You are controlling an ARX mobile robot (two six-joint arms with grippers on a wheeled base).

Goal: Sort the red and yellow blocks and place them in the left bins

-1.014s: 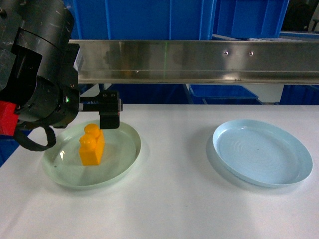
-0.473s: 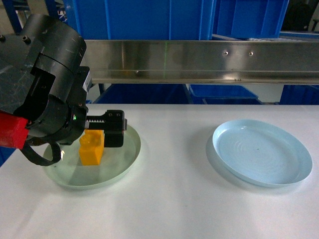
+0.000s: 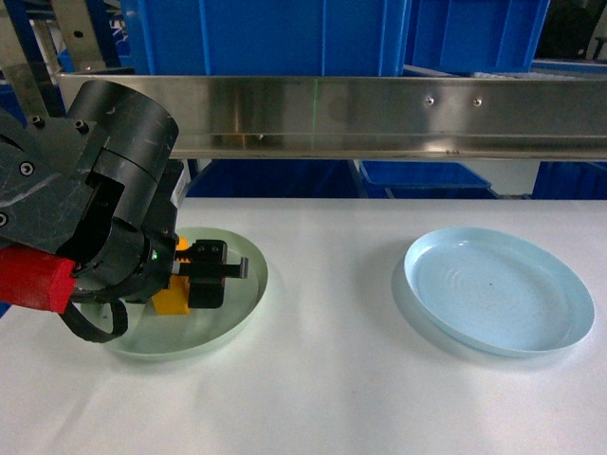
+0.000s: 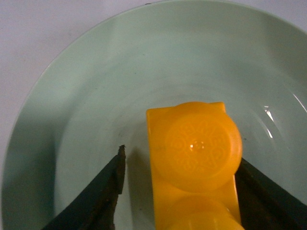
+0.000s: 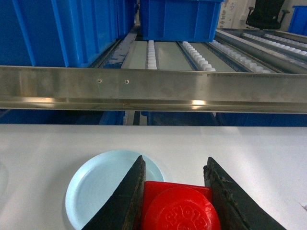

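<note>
The green plate [image 3: 223, 313] holds the yellow block [image 4: 194, 163], straddled by the spread left gripper [image 4: 180, 191]. The blue plate [image 3: 498, 289] lies bare. The right gripper [image 5: 175, 191] pinches the red block [image 5: 180, 208].

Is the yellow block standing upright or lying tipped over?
Upright: the yellow block sits in the green plate with its round studs facing up.

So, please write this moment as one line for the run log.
left end effector: open, straddling yellow block | green plate: under block | right end effector: holding red block
</note>
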